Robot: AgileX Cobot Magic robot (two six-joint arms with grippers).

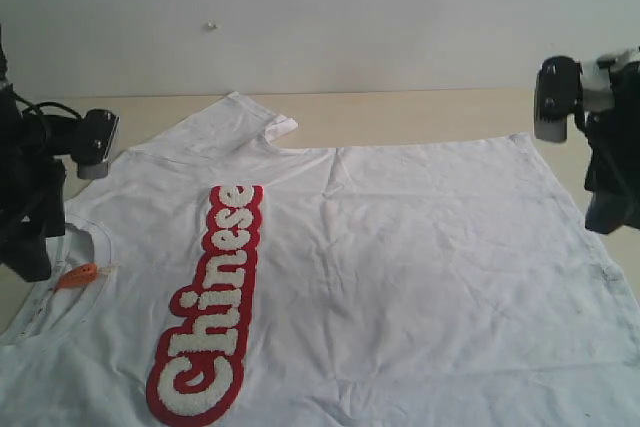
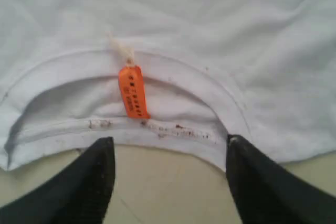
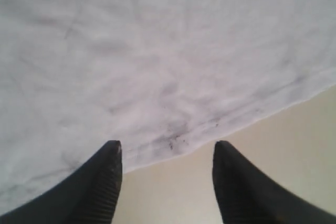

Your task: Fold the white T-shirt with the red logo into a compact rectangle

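I've got a pale beige table point(image 1: 420, 112) with the white T-shirt point(image 1: 420, 267) spread flat on it, wrinkled, red logo point(image 1: 210, 307) face up. Collar is to the left in the exterior view, hem to the right. The far sleeve point(image 1: 250, 119) lies on the tabletop with its cuff turned over.

Bare desk point(image 1: 420, 112) runs as a strip along the far side, between the white T-shirt point(image 1: 420, 247) and the back wall point(image 1: 320, 7); passage is open there. The shirt lies flat over the rest with low creases only, and the span between the two arms is open from above. The far sleeve point(image 1: 262, 125) is turned over on itself, a slight raised fold. The left pincer point(image 2: 169, 182) occupies the collar point(image 2: 157, 129) edge, fingers apart, bare desk in the gap; the orange neck tag point(image 2: 134, 92) lies just ahead. The right pincer point(image 3: 165, 182) occupies the hem point(image 3: 210, 127) edge, fingers apart, bare desk between them
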